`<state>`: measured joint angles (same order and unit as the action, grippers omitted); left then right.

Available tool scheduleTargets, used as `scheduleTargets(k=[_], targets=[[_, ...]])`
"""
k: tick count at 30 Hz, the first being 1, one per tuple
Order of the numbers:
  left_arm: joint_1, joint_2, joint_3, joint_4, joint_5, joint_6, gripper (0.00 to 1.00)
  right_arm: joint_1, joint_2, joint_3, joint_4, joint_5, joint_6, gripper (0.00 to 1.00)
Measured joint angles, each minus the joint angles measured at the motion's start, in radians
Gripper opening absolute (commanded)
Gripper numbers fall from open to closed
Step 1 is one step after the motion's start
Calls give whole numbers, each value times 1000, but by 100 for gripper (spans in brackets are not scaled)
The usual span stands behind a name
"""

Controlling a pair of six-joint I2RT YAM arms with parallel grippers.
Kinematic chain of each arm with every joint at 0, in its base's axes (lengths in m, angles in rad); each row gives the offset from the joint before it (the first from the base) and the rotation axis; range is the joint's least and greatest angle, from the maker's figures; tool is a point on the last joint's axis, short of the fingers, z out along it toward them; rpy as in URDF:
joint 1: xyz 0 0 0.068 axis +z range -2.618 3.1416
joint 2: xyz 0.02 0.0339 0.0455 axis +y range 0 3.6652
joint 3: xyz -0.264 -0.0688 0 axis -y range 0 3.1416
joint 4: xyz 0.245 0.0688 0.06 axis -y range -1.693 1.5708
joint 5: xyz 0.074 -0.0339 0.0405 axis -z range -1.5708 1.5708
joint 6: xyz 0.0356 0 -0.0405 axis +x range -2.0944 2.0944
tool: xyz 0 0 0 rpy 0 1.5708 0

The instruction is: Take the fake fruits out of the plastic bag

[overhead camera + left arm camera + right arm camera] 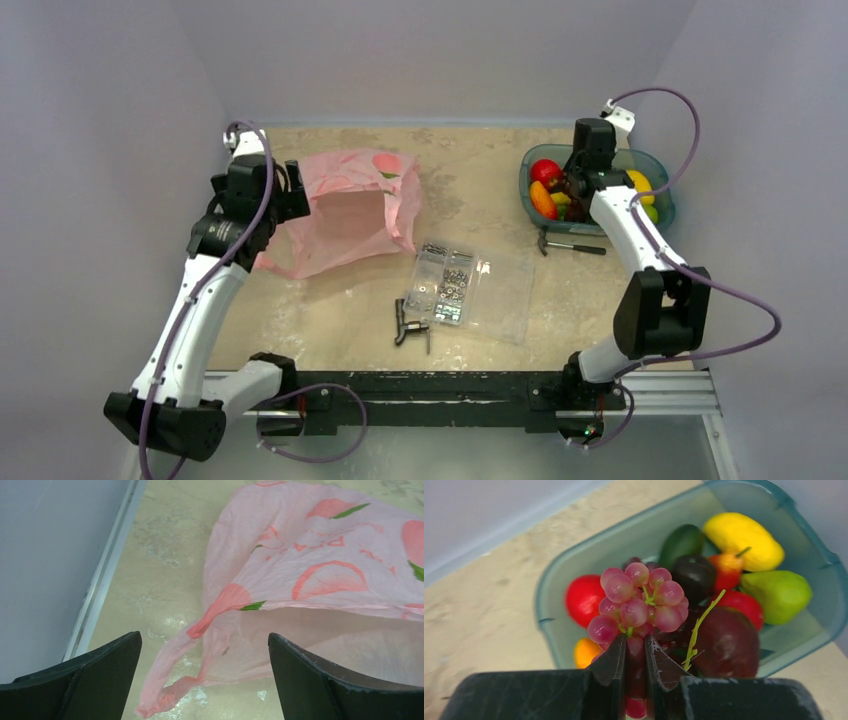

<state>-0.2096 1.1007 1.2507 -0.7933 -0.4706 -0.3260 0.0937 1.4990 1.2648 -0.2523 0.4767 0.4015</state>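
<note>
on the beige surface (330,320) the plastic bag (350,215) at upper left looks emptied, left jaws wide, right jaws pinching the grape bunch (639,605) over the full tub (624,545).

Red-purple grape bunch (639,602) pinched in right gripper (635,641), over teal tub (634,536), red apple (583,599) inside

Beige stone-look table (330,310), scuffed with white patches. Near the middle lies a clear compartmented box (445,285) of small screws and washers, its clear lid (503,295) folded open flat to the right. Just beside its near-left corner is a small black tool (408,325). A teal plastic bin (522,185) sits at the far right. A small hammer (570,245) lies just in front of the bin, apart from it. A metal rail (670,395) runs along the near edge. Plain grey walls (450,60).
</note>
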Motion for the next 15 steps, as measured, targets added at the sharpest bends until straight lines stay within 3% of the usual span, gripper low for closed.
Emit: scheduleTargets(k=[9, 15], targets=[[-34, -113, -64, 89, 197, 77, 98, -90, 105, 46, -48, 117, -27, 64], [-40, -135, -80, 119, 276, 101, 98, -89, 97, 59, -56, 125, -56, 80]])
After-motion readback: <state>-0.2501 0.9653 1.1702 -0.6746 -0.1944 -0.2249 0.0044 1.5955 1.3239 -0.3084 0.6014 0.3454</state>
